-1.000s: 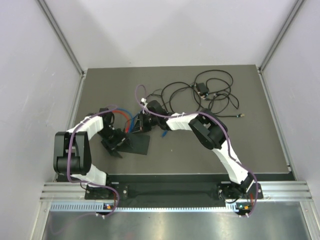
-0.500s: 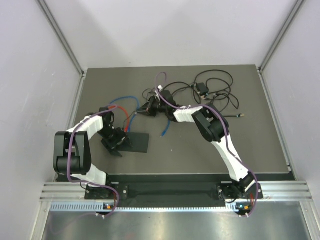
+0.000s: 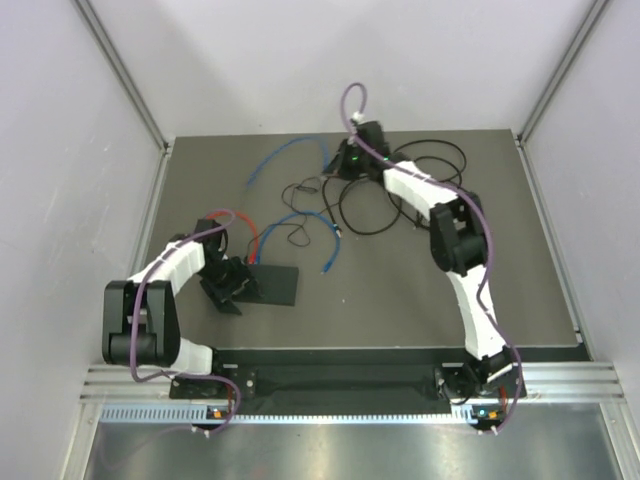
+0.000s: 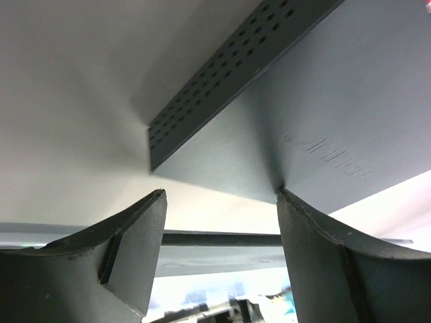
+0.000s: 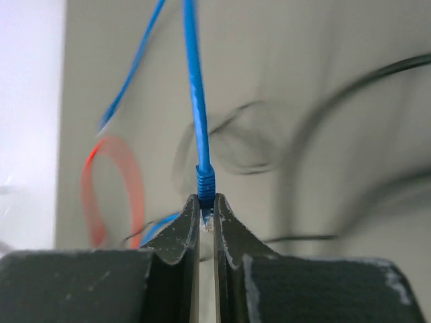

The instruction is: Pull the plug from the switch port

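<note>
The switch [image 3: 276, 285], a flat black box, lies on the mat near the left front. My left gripper [image 3: 229, 281] sits at its left end, jaws apart; in the left wrist view the box [image 4: 323, 101] with its vented edge fills the top, and my right fingertip [image 4: 296, 208] touches it. My right gripper [image 3: 346, 160] is far from the switch at the back of the mat. It is shut on the blue plug [image 5: 205, 183], whose blue cable [image 3: 290, 152] trails to the left.
A second blue cable [image 3: 312, 222] and a red cable [image 3: 250, 241] loop behind the switch. A tangle of thin black cables [image 3: 425, 195] lies at the back right. Grey walls enclose the mat on three sides.
My right gripper has moved from the switch's back edge to the far back of the mat, carrying the blue plug and dragging its cable. My left gripper has stayed at the switch.
</note>
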Action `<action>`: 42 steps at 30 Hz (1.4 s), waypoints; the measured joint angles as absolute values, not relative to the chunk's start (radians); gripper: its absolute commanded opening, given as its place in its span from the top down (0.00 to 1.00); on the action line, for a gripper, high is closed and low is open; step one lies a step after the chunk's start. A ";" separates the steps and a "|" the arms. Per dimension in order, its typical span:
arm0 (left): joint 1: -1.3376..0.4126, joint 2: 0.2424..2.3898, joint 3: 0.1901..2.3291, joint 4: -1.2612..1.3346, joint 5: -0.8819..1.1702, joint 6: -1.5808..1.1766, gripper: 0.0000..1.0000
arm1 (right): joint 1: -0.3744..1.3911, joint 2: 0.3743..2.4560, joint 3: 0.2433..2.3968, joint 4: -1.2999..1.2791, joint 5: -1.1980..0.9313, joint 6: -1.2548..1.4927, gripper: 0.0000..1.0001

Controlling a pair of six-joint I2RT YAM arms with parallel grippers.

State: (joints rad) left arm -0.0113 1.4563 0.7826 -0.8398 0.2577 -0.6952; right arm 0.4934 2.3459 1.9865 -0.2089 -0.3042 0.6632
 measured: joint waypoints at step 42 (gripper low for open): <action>0.144 1.504 0.966 -0.883 0.144 -0.514 0.35 | 0.802 2.437 1.877 -0.027 -0.701 0.836 0.57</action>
State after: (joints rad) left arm 0.1436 1.5040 0.9661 -0.8833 0.1444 -0.5137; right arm 0.8021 2.4371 1.8771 -0.0265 -0.7010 0.8356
